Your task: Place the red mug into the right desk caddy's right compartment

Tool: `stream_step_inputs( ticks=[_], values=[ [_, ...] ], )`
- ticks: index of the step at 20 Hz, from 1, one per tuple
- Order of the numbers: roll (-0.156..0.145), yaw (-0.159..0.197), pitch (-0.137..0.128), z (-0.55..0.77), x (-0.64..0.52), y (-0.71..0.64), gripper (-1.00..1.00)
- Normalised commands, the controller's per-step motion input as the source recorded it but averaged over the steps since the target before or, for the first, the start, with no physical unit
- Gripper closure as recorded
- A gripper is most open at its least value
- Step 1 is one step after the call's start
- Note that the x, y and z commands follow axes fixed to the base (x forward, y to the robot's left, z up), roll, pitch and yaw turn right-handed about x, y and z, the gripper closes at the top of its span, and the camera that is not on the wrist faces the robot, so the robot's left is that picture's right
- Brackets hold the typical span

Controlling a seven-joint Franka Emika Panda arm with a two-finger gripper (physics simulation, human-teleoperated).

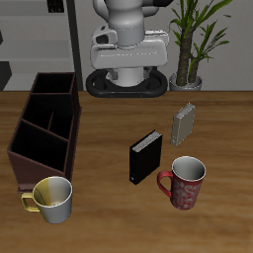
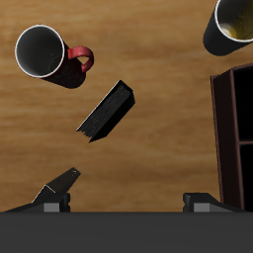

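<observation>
Red mug (image 1: 187, 183) upright beside black box (image 1: 145, 157); gripper (image 2: 126, 198) open above

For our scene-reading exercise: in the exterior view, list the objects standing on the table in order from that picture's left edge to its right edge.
Desk caddy → yellow-and-cream mug → black box → red mug. The small grey object farther back sits above the red mug in the picture, so its place in the order is unclear.

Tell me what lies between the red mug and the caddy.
The black box stands upright on the table between the red mug and the caddy; the exterior view shows it.
</observation>
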Motion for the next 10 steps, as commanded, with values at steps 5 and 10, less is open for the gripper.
stream_step_inputs(
  ticks=[5, 10],
  values=[
    [-0.024, -0.026, 0.026, -0.06, 0.13, 0.05, -1.0],
    [0.0, -0.011, 0.007, 0.05, 0.19, 0.27, -1.0]
  ],
)
